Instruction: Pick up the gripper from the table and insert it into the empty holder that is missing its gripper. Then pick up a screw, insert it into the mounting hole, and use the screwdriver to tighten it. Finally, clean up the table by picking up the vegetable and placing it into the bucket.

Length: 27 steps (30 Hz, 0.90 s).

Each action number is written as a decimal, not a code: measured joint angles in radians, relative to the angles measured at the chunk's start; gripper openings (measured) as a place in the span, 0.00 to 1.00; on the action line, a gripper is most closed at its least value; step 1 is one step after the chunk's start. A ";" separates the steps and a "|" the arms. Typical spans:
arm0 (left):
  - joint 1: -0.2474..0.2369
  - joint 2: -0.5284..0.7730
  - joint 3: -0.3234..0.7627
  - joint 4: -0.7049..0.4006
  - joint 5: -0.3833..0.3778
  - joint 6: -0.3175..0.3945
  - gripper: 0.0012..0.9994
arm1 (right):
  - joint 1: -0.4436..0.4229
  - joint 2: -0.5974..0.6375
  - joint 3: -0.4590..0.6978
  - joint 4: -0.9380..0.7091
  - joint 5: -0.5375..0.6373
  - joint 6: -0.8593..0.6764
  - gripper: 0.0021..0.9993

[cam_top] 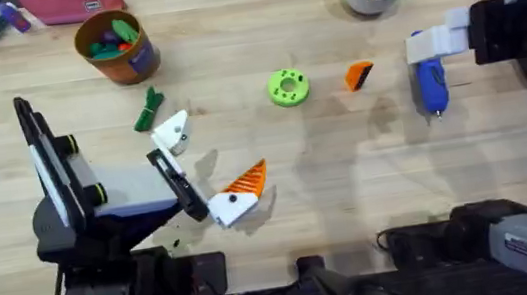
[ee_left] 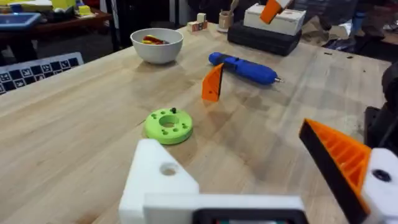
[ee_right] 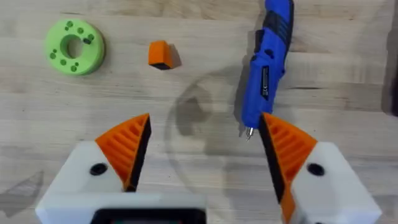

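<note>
Overhead view: your right gripper (cam_top: 432, 43) hangs over the blue screwdriver (cam_top: 429, 84) at the right of the table. Right wrist view confirms it: fingers spread wide, nothing between them, the screwdriver (ee_right: 266, 62) lying lengthwise beyond the orange pads (ee_right: 127, 146) with its bit tip just inside the gap, near one pad.

Left gripper (cam_top: 216, 168) sits near-left, fingers apart and empty.

Step in hand, as I read it: taking up the small orange gripper piece, to fit it into the left gripper's empty holder. To do it well:
- Centre the spread fingers across the orange piece, not the screwdriver.
- Come down square so both pads meet the piece together; it is small and could shift if one pad touches first.
- Close firmly before lifting.

How the screwdriver looks: blue, pen-shaped body, fatter at the handle, tapering to a short metal bit that points toward the near edge. It lies flat on the wood, well apart from everything else.

Nearby: the green disc (cam_top: 287, 87) with a ring of small holes sits mid-table; a small orange piece (cam_top: 359, 75) lies between it and the screwdriver. A green vegetable (cam_top: 149, 111) lies left of centre, just beside the bucket (cam_top: 116, 45) at far left.
</note>
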 joint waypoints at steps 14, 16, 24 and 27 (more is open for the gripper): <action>0.000 0.000 0.000 0.000 0.000 0.000 0.99 | 0.000 0.000 0.000 0.000 0.000 0.000 0.99; 0.000 0.000 0.000 0.000 0.000 0.000 0.99 | 0.000 0.000 0.000 0.000 0.000 0.000 0.99; 0.000 0.000 0.000 0.000 0.000 0.000 0.99 | 0.000 0.000 0.000 0.000 0.000 0.000 0.99; 0.000 0.000 0.000 0.000 0.000 0.000 0.99 | 0.000 0.000 0.000 0.014 -0.001 0.000 0.99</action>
